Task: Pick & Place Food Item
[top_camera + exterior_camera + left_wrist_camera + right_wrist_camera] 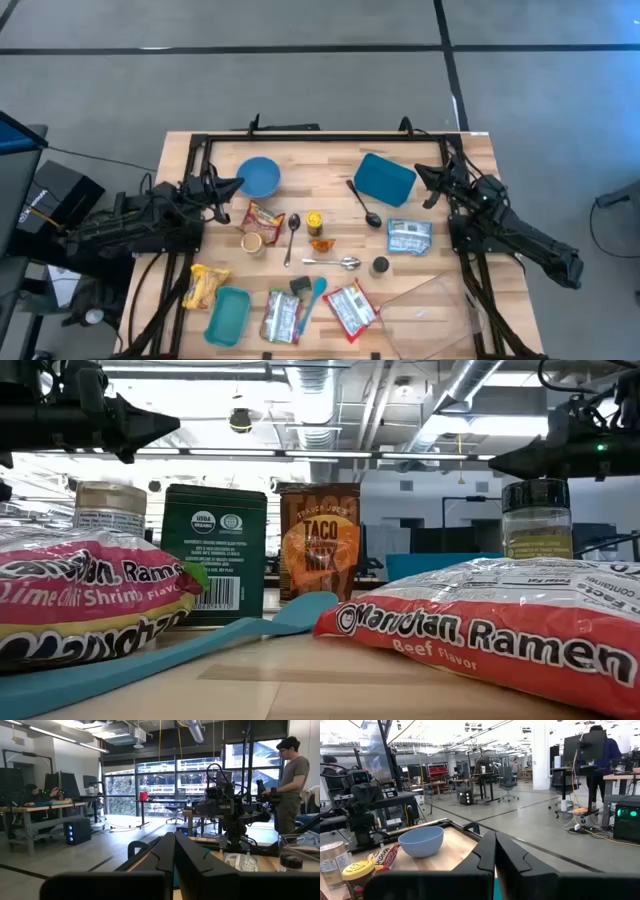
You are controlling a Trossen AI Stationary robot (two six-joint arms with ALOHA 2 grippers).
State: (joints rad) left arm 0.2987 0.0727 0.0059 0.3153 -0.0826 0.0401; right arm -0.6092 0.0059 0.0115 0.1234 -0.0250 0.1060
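Food lies spread over the wooden table: a ramen pack (262,220), a yellow-lidded jar (314,221), an orange packet (322,244), a white-blue packet (409,237), a yellow packet (204,285), a lime-chili ramen pack (282,316) and a red beef ramen pack (350,308). My left gripper (238,186) is shut and empty above the table's left side, beside the blue bowl (259,177); its fingers meet in the left wrist view (174,845). My right gripper (420,175) is shut and empty at the right, beside the blue square plate (384,179); it also shows in the right wrist view (495,842).
Spoons (291,235) (338,262), a black ladle (364,203), a teal spatula (312,298), a teal tray (228,315), small jars (252,243) (380,265) and a clear plastic sheet (430,300) also lie on the table. A black frame (300,137) edges the far side. A person (290,785) stands beyond the right side.
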